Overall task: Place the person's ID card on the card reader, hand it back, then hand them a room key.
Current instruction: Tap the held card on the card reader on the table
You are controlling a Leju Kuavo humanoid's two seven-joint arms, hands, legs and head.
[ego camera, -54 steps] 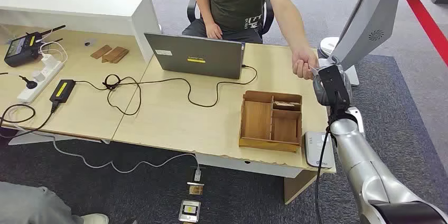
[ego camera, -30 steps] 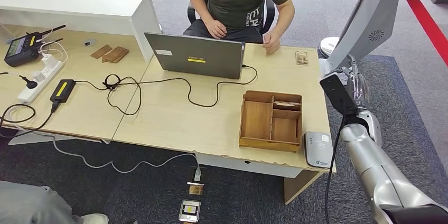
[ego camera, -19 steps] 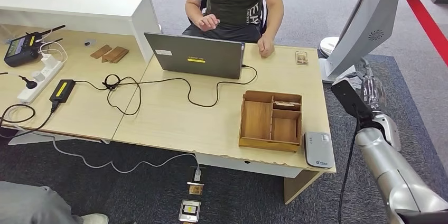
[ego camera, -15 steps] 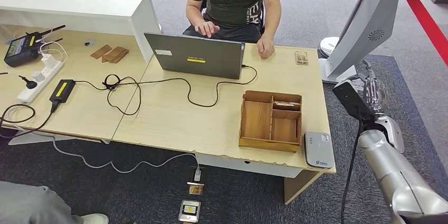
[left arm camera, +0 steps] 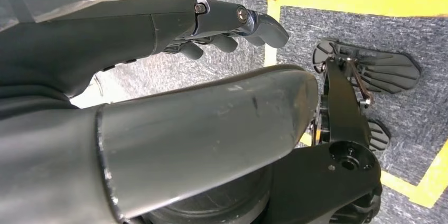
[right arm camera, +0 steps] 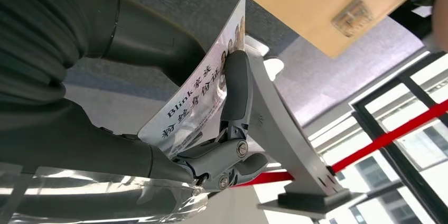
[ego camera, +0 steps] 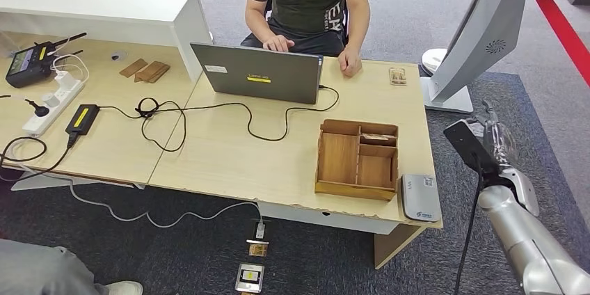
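A: Where's the ID card point(right arm camera: 198, 102)?
B: Clamped between the right hand's point(ego camera: 495, 138) thumb and fingers point(right arm camera: 236, 89), off the desk's point(ego camera: 278, 149) right edge, long axis running along the fingers.
A: Left hand point(left arm camera: 158, 76)?
B: Fingers loosely apart, holding nothing.

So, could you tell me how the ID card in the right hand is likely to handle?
The ID card looks thin and flat, so probably light and fairly stiff. Its glossy printed face may be slippery, and the right hand pinches it only near one edge.

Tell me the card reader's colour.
Grey card reader, with a small blue mark; the head view shows it best.
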